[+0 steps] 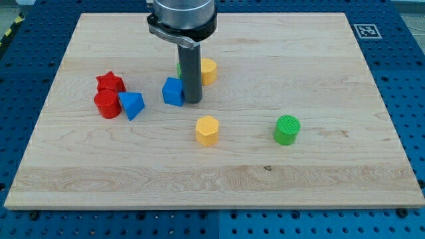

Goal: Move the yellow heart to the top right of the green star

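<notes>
A: Sitting right in the middle of the action, my tip (192,101) is down on the counter (319,166), touching or just beside the right side of the blue cube (173,91).

B: And the tool itself, open, closed, holding anything?

A: No jaws on it, it's a plain rod, so it grips nothing; it can only shove. Right now the rod stands between the blue cube and the yellow heart (208,71).

B: Where's the heart vs. the green star (178,68)?

A: Heart is just beside the rod on the view's right, a bit toward the view's top. The star is mostly hidden behind the rod; only a green sliver shows at the rod's left edge. So I can't tell if heart and star touch.

B: So how far along, approx.?

A: My guess: close, maybe done. The heart already lies to the right of that sliver, but looks roughly level w/ it, not clearly up-right. What's left, I'd say, is a small nudge toward the view's top, then a check once the rod is clear.

B: Other stuff in the way?

A: Not really. Red star (110,83) and red cylinder (107,105) are bunched w/ a blue wedge (132,105) at the view's left, well apart. Yellow hexagon (207,130) and green cylinder (287,129) sit nearer the view's bottom, also clear of the heart.
</notes>
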Motion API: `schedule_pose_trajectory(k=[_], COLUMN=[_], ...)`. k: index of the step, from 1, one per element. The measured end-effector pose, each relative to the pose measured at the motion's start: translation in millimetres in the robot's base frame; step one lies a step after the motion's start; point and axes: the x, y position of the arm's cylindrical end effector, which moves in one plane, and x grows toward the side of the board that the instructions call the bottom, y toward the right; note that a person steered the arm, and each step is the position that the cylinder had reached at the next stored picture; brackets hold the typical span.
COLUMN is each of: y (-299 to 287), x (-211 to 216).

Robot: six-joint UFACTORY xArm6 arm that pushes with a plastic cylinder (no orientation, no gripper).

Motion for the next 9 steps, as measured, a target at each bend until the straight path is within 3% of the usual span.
schedule_pose_trajectory(k=[4, 6, 9], y=[5.1, -33.7, -42.6], x=[-19.5, -2.9, -2.9])
